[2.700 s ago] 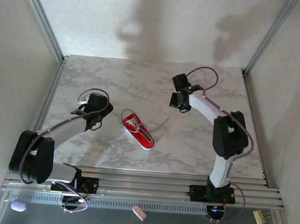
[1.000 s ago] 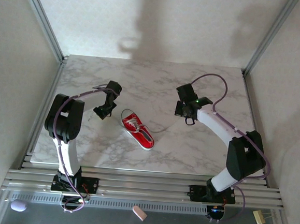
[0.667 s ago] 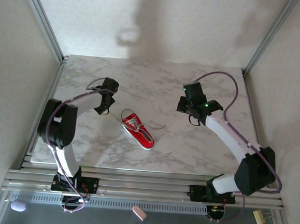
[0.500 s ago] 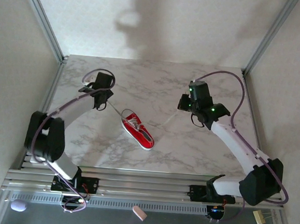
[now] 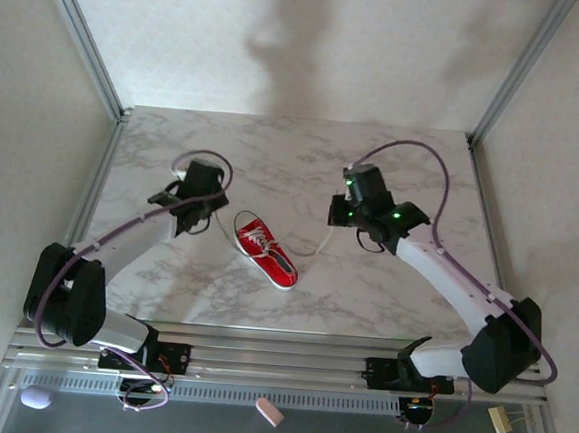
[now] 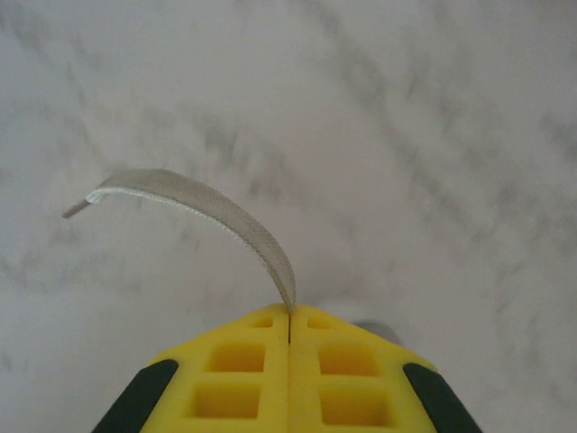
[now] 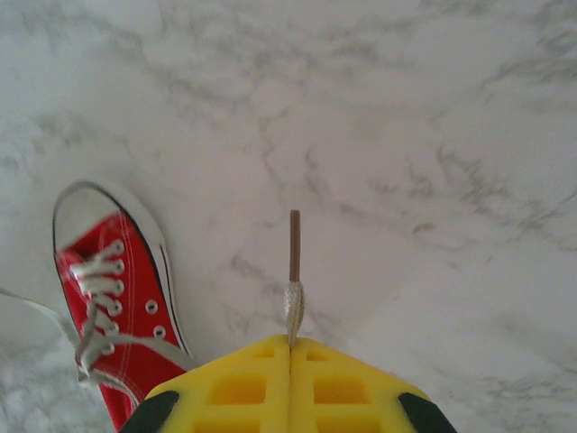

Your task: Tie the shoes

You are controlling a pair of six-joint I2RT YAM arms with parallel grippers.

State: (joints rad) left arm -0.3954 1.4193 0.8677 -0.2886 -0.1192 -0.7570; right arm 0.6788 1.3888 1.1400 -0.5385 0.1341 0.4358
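A small red canvas shoe (image 5: 266, 251) with a white sole lies mid-table, toe toward the far left; it also shows at lower left in the right wrist view (image 7: 113, 307). My left gripper (image 5: 198, 211) hangs left of the shoe, its yellow jaws shut on one white lace (image 6: 216, 215) that curls out to the left. My right gripper (image 5: 341, 219) hangs right of the shoe, jaws shut on the other lace end (image 7: 294, 307), whose brown tip (image 7: 294, 245) sticks out ahead. That lace (image 5: 319, 247) runs slack down to the shoe.
The marble tabletop (image 5: 294, 157) is walled by white panels with metal posts (image 5: 83, 40) at the back corners. A metal rail (image 5: 278, 361) carrying the arm bases runs along the near edge. Small loose items (image 5: 269, 412) lie below the rail.
Both arms have swung about with the laces pinched. Over the last half second the left gripper dropped nearer and the right gripper moved left toward the shoe, slackening its lace. The shoe stayed put.
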